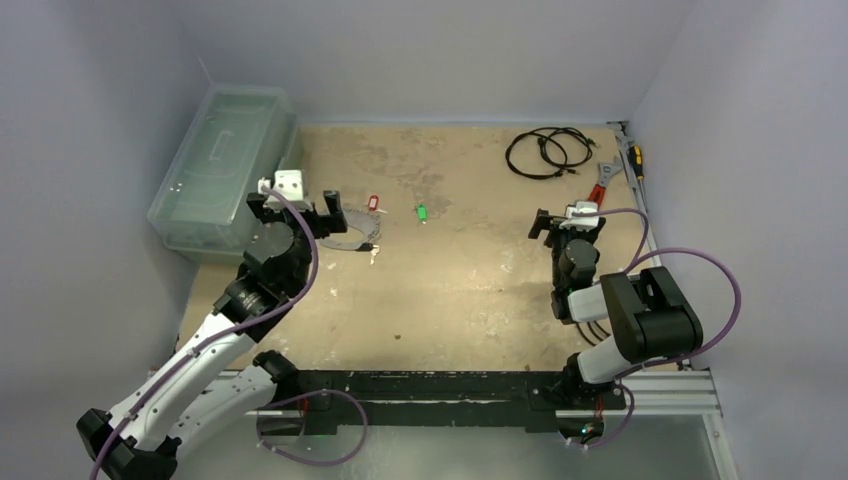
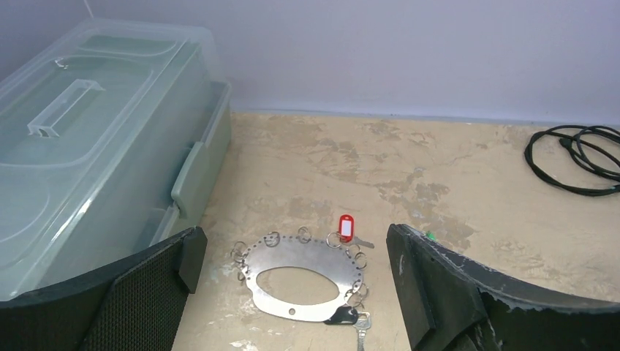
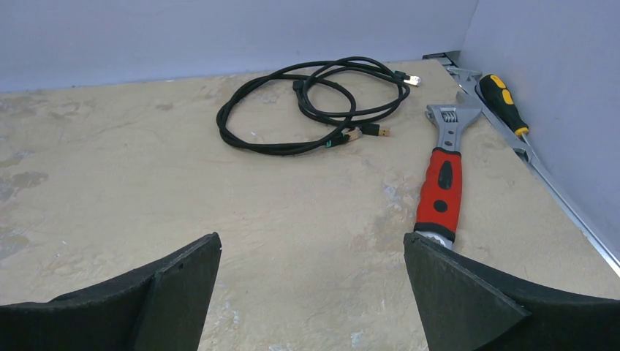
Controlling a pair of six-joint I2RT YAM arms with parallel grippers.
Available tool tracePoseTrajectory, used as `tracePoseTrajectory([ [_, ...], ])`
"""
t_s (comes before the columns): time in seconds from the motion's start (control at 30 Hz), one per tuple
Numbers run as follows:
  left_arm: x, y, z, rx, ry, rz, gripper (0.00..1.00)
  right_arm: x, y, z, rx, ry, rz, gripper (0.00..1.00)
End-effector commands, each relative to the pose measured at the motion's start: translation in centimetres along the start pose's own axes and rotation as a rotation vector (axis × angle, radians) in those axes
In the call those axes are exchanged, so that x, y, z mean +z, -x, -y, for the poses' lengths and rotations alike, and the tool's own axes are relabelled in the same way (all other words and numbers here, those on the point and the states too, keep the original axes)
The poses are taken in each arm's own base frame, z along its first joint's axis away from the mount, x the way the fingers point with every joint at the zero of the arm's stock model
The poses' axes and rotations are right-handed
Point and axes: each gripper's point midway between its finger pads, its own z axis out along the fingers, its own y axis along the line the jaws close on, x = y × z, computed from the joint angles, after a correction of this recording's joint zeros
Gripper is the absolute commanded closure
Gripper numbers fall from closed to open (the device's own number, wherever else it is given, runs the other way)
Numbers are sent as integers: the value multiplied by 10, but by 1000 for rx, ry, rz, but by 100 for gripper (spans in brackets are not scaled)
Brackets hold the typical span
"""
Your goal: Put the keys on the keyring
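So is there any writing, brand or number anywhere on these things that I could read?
None can be read.
Red plastic key tag: white insert, no legible writing.
Red-handled adjustable wrench: any marks on its silvery metal head are too small to read.
Clear plastic lidded box: no label shows.

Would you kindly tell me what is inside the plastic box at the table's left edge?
The plastic box has its lid on. Through the cloudy plastic no contents show; anything small inside would be hidden.
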Motion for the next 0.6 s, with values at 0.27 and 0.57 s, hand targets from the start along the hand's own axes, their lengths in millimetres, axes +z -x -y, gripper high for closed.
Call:
tracePoseTrajectory([
  [0.27,6,3,-5,-34,62,6,1,10,20,-3,24,8,56,1],
  [0.57,6,-12,5,43,-8,-47,1,9,22,32,70,-184,68,1],
])
